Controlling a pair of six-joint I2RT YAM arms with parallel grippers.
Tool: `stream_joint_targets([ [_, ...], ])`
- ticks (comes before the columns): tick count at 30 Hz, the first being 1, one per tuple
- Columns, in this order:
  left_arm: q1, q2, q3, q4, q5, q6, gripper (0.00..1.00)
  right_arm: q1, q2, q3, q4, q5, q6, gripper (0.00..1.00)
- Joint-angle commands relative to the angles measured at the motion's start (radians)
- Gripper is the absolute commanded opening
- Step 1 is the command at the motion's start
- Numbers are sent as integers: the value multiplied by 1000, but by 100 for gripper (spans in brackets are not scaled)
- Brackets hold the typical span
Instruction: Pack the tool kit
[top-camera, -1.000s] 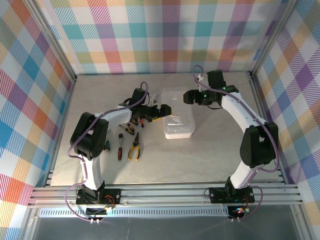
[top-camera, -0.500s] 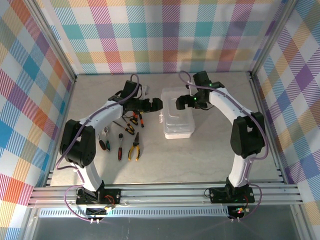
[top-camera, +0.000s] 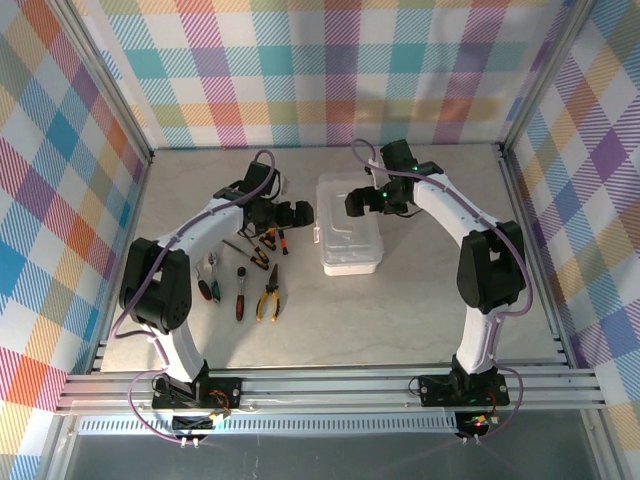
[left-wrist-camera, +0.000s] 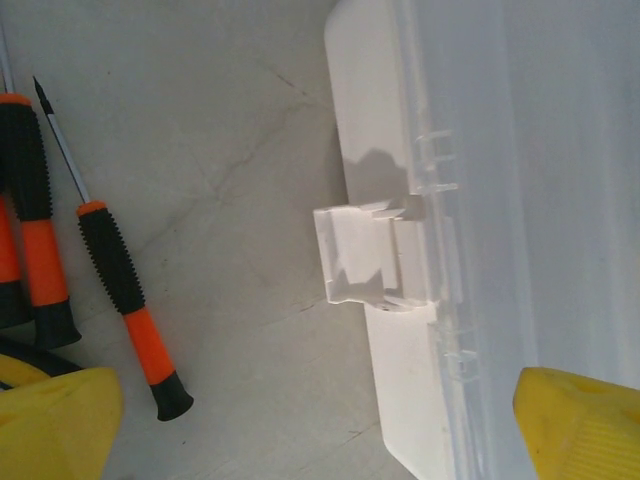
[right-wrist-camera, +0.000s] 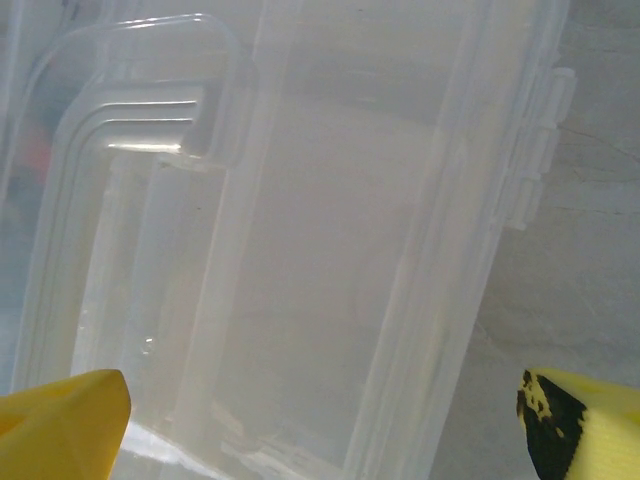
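Sitting lid up near the middle of the counter (top-camera: 420, 310), the clear white case (top-camera: 350, 245) has its side latch (left-wrist-camera: 375, 255) sticking out. The left claw (top-camera: 298, 213) hangs wide and empty beside that latch; the right claw (top-camera: 355, 203) hovers wide and empty over the case's far end. Screwdrivers (left-wrist-camera: 120, 285) and yellow-handled pliers (top-camera: 268, 298) lie to the case's left.

light: bright, diffuse | shadows: faint | focus: wrist views slightly soft
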Motion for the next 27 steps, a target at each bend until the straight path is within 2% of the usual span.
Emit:
stream_joint_targets([
  [1,7,21,-11,-31,-10,15,100,12,-27,6,26,-61,8,99],
  [8,7,33,-11,-32,-4,14,100,30,46,57,-24,-3,8,99],
  [16,7,31,-9,-35,-2,21,100,38,85,37,-11,61,35,100],
  [19,7,33,-8,-34,-2,22,100,37,73,26,-5,76,42,93],
  [22,7,33,-4,-34,-2,23,100,37,48,12,7,75,49,81],
  [27,7,31,-1,-34,1,25,100,30,-6,-24,51,37,65,71],
])
